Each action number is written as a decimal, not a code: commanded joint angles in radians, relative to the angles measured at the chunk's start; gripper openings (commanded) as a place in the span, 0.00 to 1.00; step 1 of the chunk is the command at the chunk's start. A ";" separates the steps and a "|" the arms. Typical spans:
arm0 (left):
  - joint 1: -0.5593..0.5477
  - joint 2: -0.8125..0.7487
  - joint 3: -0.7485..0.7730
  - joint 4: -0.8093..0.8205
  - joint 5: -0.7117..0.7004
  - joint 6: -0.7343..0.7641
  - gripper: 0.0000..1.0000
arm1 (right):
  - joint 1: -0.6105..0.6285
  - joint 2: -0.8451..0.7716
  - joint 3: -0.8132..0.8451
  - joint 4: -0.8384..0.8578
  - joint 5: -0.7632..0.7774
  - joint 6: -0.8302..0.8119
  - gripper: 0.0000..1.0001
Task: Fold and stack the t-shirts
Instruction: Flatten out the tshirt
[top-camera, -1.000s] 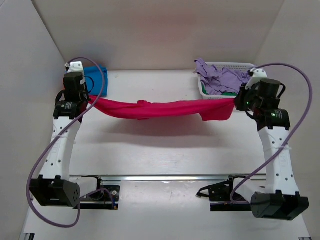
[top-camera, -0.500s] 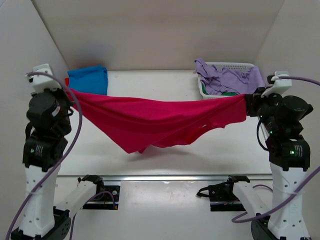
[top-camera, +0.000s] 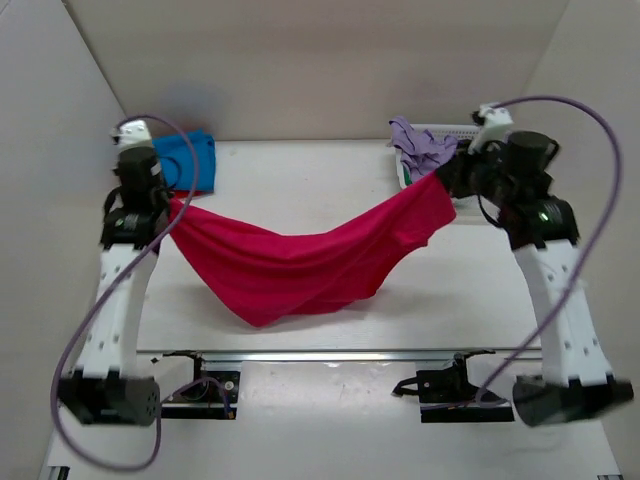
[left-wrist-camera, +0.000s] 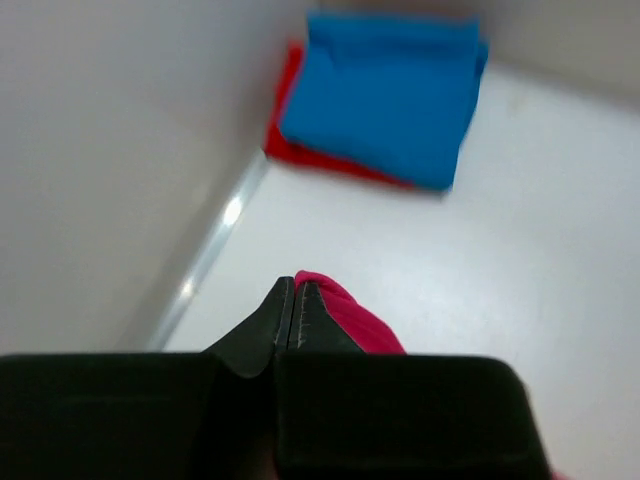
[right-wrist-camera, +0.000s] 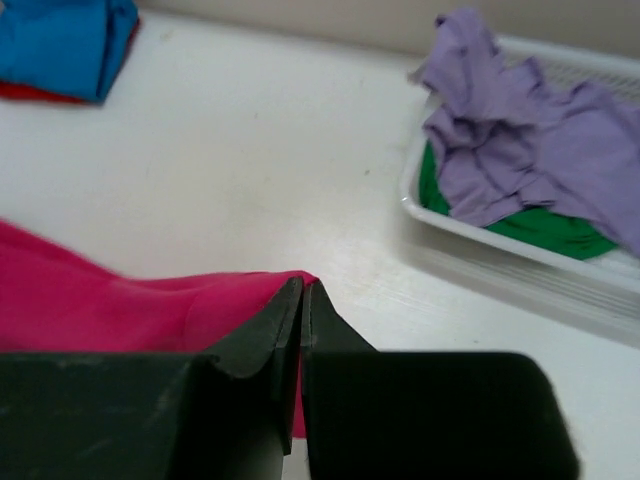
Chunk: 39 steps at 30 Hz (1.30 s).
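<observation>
Above the table, crimson t-shirt sags between my left gripper and right gripper, both pinched onto its edges. Step: spreading it out. Next, I judge: let it drop to the table, lay flat for folding.

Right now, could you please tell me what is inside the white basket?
A crumpled lilac garment lies on top in the white basket, and a green garment shows beneath it. Anything deeper is covered by these two.
</observation>
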 joint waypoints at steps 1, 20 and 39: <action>0.021 0.169 -0.122 0.088 0.128 -0.059 0.00 | 0.036 0.189 0.027 0.093 -0.003 -0.006 0.00; -0.225 -0.084 -0.510 0.179 0.585 0.089 0.66 | 0.162 0.829 0.474 0.024 0.202 -0.083 0.31; -0.518 -0.051 -0.839 0.212 0.671 -0.438 0.72 | 0.127 0.510 -0.037 0.168 0.187 -0.011 0.34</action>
